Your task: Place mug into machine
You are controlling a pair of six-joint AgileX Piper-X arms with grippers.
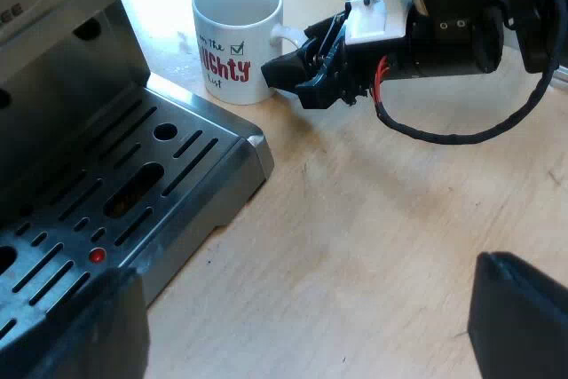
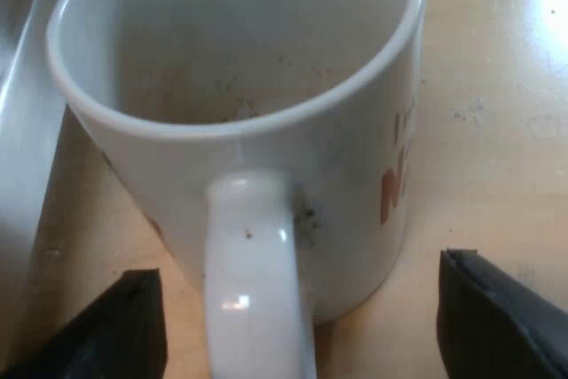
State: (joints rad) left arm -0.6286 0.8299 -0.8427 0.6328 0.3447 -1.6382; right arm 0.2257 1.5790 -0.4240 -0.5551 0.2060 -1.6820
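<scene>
We find the mug [image 1: 235,37] standing upright and empty on the wooden table [image 1: 382,219], just beside the corner of the espresso machine's [image 1: 62,51] drip tray [image 1: 253,144], not on it. Its white body carries red lettering.

The right gripper [image 2: 297,330] is presented at the mug's handle [image 2: 253,290]. Its two black fingers are spread wide, one on each side of the handle. Neither touches it, and the gripper has hold of nothing. The left wrist view confirms it sits low at the handle side of the mug.

The left gripper [image 1: 306,326] hangs over bare table near the tray's edge, well apart from the mug, with its fingers parted wide and nothing between them.

Our judgement is that the step in hand is the approach to the grasp — lift and transfer have not begun. The next move calls for the right fingers to come together squarely on the handle, perhaps after a small advance so the pads bear on its full width. The mug must then be lifted high enough to clear the tray's raised rim, carried over the slotted grate and set down under the machine's front. A shallow or off-centre pinch could let the mug swing on its handle — we would want a firm, centred hold.
</scene>
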